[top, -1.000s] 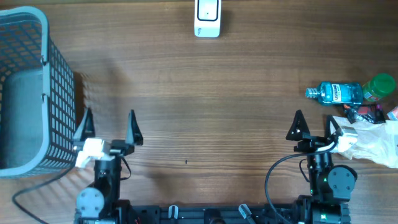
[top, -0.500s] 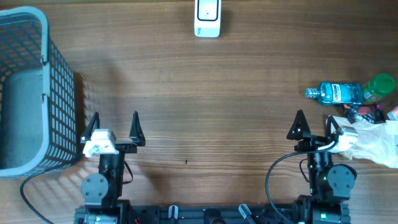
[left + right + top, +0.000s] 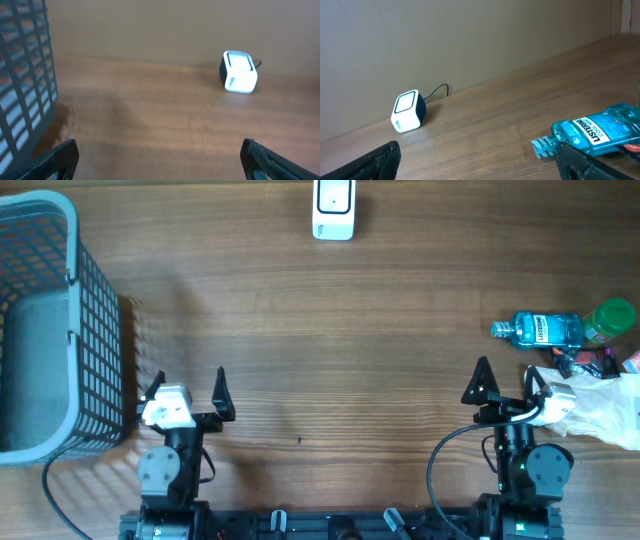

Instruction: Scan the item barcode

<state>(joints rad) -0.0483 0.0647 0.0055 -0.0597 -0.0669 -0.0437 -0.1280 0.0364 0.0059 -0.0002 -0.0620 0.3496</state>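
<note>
A white barcode scanner [image 3: 333,208] stands at the table's far edge, its cable trailing behind; it also shows in the left wrist view [image 3: 238,72] and the right wrist view [image 3: 408,111]. A blue mouthwash bottle [image 3: 540,329] lies on its side at the right, cap pointing left, and is seen close by in the right wrist view [image 3: 592,131]. My left gripper [image 3: 189,382] is open and empty near the front edge, beside the basket. My right gripper [image 3: 507,384] is open and empty, just in front of the bottle. Wide gaps show between both pairs of fingers [image 3: 160,150] [image 3: 479,152].
A grey mesh basket [image 3: 60,330] fills the left side, its wall close to my left gripper [image 3: 25,85]. A green-capped item [image 3: 611,318], small red-and-black items [image 3: 590,362] and a crumpled white bag [image 3: 600,408] crowd the right edge.
My left arm has shifted a little to the right, away from the basket wall. The right arm, the scanner and the bottle have stayed put.
</note>
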